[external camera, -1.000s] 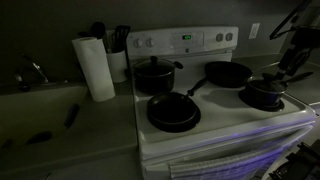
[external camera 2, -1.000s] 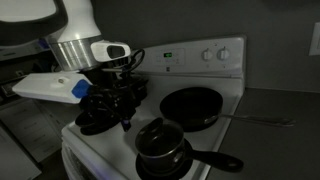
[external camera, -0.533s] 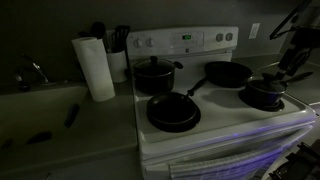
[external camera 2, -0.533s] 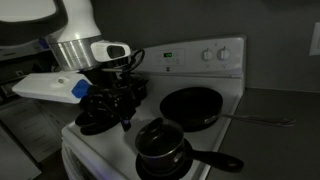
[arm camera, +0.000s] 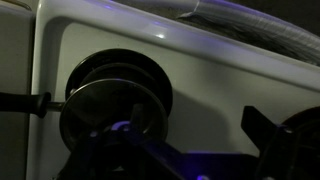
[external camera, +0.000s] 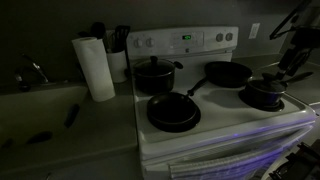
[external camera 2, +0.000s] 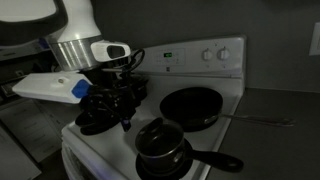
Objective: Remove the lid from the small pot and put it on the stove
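In an exterior view I see the small pot (external camera: 263,95) at the right of the stove (external camera: 225,132), with my gripper (external camera: 287,66) just up and right of it. In an exterior view the gripper hangs over the pot, left of centre. In the wrist view the lid (arm camera: 112,100) sits on the pot, left of centre. The fingers are too dark for me to tell their opening or hold.

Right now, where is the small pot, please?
In an exterior view the small pot sits on the stove's front-right burner below the gripper, a frying pan behind it.
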Robot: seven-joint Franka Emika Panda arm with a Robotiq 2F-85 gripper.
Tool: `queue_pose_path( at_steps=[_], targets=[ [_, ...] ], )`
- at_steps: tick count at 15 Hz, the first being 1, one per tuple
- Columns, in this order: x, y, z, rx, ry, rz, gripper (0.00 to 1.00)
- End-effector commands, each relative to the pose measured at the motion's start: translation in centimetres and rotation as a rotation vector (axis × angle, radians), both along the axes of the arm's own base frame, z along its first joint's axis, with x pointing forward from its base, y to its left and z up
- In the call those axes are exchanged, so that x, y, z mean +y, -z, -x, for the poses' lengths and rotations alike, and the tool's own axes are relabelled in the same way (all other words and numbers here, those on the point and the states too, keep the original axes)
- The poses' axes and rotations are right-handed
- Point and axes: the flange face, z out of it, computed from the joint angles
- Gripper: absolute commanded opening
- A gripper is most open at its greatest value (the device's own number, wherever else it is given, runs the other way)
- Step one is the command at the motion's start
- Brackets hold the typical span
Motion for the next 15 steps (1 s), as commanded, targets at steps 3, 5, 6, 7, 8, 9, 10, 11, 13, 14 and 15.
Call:
queue_pose_path(
  at_steps=[3, 5, 6, 7, 8, 9, 10, 11, 13, 14, 15],
  targets=[
    [-3.6, -1.7, -3.1, -0.021, 0.053, 0.015, 1.0],
    [-5.5, -3.6, -5.5, -0.049, 0.075, 0.045, 1.0],
    [-3.5, -2.8, -2.5, -0.053, 0.067, 0.021, 1.0],
    [-4.1, -3.4, -3.2, -0.059, 0.076, 0.022, 1.0],
    [-4.0, -3.3, -3.3, -0.056, 0.075, 0.022, 1.0],
    [-3.9, -3.1, -3.2, -0.052, 0.073, 0.022, 1.0],
    [-3.7, -3.1, -3.0, -0.053, 0.07, 0.023, 1.0],
    [-3.6, -3.1, -3.0, -0.053, 0.067, 0.025, 1.0],
    [-3.6, -3.1, -2.9, -0.054, 0.067, 0.024, 1.0],
    [-3.6, -3.1, -2.9, -0.054, 0.067, 0.025, 1.0],
    [-3.6, -3.0, -2.9, -0.053, 0.067, 0.024, 1.0]
  ],
)
